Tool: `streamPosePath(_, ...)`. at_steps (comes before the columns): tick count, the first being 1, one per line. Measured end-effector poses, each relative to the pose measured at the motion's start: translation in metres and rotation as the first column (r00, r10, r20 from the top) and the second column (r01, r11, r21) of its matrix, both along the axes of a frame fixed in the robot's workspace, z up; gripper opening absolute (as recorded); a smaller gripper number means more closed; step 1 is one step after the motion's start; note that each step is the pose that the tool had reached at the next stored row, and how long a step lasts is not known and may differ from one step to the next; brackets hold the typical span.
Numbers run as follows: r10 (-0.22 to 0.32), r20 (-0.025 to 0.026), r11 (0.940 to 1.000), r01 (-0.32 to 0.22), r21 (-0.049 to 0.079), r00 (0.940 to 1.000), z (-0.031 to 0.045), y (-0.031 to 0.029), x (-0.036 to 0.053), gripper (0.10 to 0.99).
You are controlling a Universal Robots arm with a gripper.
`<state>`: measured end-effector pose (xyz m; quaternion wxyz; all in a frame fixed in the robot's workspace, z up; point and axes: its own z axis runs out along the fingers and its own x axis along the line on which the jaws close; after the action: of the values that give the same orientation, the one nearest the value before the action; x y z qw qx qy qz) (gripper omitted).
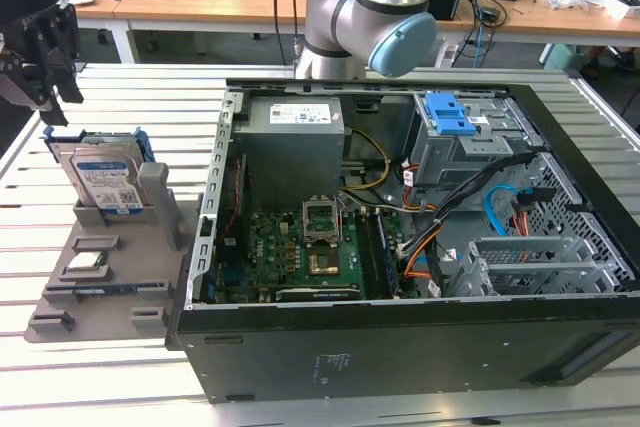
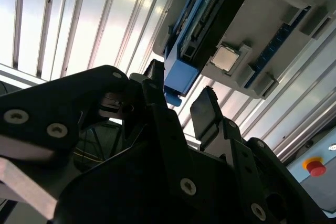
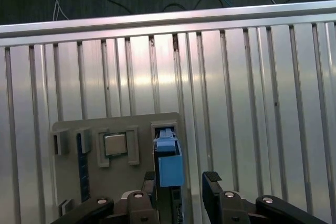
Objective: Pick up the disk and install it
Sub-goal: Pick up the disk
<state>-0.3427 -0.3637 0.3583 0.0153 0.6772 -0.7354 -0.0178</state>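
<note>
The disk [image 1: 104, 178] stands on edge in a grey holder [image 1: 100, 292] on the slatted table, at the exterior view's left. It is silver with a white-and-blue label and a blue frame. My gripper [image 1: 42, 72] hangs just above its far top corner, apart from it. In both wrist views the blue-framed disk [image 3: 169, 165] [image 2: 195, 35] lies in line with the gap between the black fingers [image 3: 211, 181]. The gripper [image 3: 180, 182] [image 2: 178, 100] is open and holds nothing.
A small square processor chip [image 3: 114, 144] [image 1: 86, 265] sits in the same holder beside the disk. The open computer case [image 1: 400, 337] takes up the table's middle and the exterior view's right, with a grey drive cage and blue latch [image 1: 449, 115] at its back. The arm's base [image 1: 365, 7] stands behind the case.
</note>
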Motion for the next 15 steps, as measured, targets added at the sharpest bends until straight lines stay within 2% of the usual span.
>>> streamPosePath(15, 0.0, 0.0001, 1.0, 0.0, 0.0, 1.0, -0.0102, 0.0, 0.0004, 0.482)
